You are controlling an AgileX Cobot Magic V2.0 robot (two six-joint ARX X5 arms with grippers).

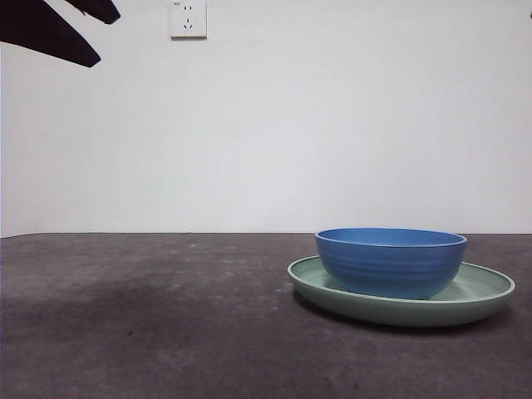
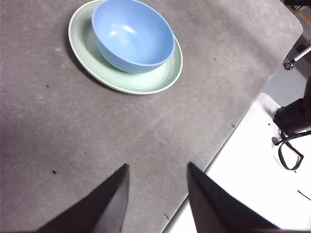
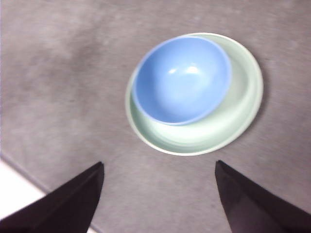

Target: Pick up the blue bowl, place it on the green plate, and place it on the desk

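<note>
The blue bowl [image 1: 391,262] stands upright inside the green plate [image 1: 486,293], and the plate rests on the desk [image 1: 150,316] toward the right of the front view. My left gripper [image 2: 158,165] is open and holds nothing. It hangs over bare desk, well away from the bowl [image 2: 131,34] and plate [image 2: 146,80]. My right gripper [image 3: 159,162] is open wide and holds nothing. It hovers high above the desk, with the bowl [image 3: 182,80] and plate [image 3: 233,121] ahead of its jaws, untouched. A black arm tip [image 1: 50,33] shows only at the front view's top left corner.
A white wall with a power outlet [image 1: 188,18] stands behind the desk. In the left wrist view the desk's edge runs beside a white surface [image 2: 252,170] with black cables [image 2: 290,148]. A white strip [image 3: 14,191] past the desk's edge also shows in the right wrist view.
</note>
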